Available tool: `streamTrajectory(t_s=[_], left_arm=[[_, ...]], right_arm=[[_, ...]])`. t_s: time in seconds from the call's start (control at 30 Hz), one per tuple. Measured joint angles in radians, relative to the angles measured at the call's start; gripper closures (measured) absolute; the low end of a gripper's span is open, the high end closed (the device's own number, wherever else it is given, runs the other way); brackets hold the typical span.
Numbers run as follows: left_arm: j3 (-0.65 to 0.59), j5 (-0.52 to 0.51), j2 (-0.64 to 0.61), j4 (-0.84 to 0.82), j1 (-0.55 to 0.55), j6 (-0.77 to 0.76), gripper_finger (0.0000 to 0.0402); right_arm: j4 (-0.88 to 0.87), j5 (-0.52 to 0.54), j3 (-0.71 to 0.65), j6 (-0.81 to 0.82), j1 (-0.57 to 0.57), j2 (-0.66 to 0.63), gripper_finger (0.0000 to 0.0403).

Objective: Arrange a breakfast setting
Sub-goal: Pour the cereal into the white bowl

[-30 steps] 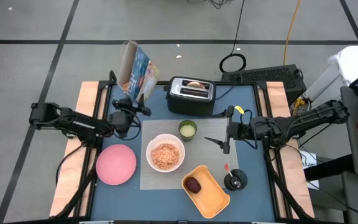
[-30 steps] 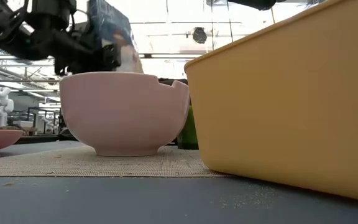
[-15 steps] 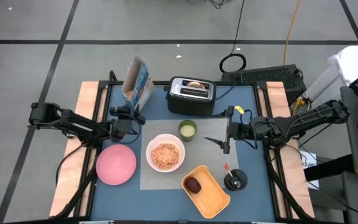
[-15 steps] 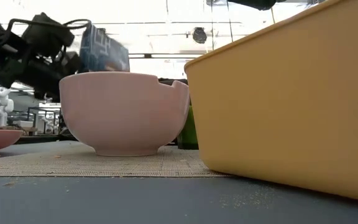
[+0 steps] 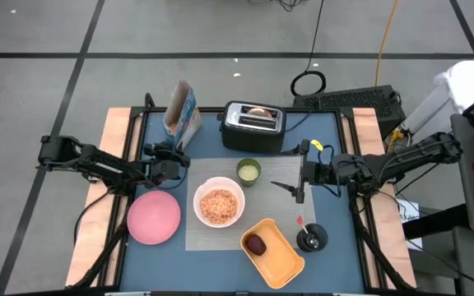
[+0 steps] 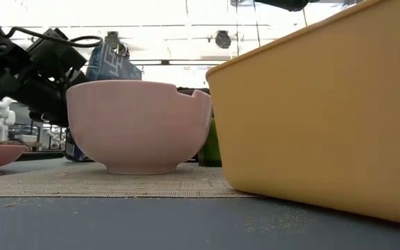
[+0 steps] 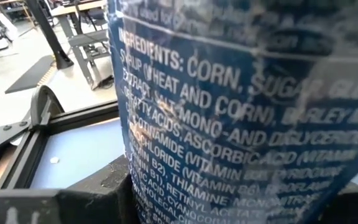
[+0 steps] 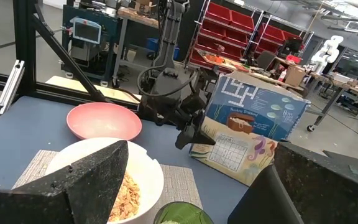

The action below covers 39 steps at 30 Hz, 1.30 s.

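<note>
Bowl with cereal sits on the grey mat mid-counter, seen from above. It looks hard, breakable and a bit heavy, so I would hold its rim.

Low down, the bowl hides most of the cereal box.

The left claw pinches that light cardboard box.

The right claw is spread wide, above the mat.

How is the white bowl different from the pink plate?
The white bowl is deep and full of cereal flakes; the pink plate is shallow and looks empty. The bowl sits on the grey placemat; the plate sits beside it on the blue table. Both are round.
</note>
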Motion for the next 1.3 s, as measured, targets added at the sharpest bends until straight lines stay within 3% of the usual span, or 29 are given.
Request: streamTrajectory(t_s=[0.8, 1.3], left_arm=[[0.0, 0.019, 0.001, 0.005, 0.001, 0.011, 0.0136], [0.0, 0.023, 0.001, 0.006, 0.039, -0.015, 0.0007]], right_arm=[[0.0, 0.0, 0.0, 0.0, 0.0, 0.0, 0.0014], [0.0, 0.0, 0.0, 0.0, 0.0, 0.0, 0.0014]])
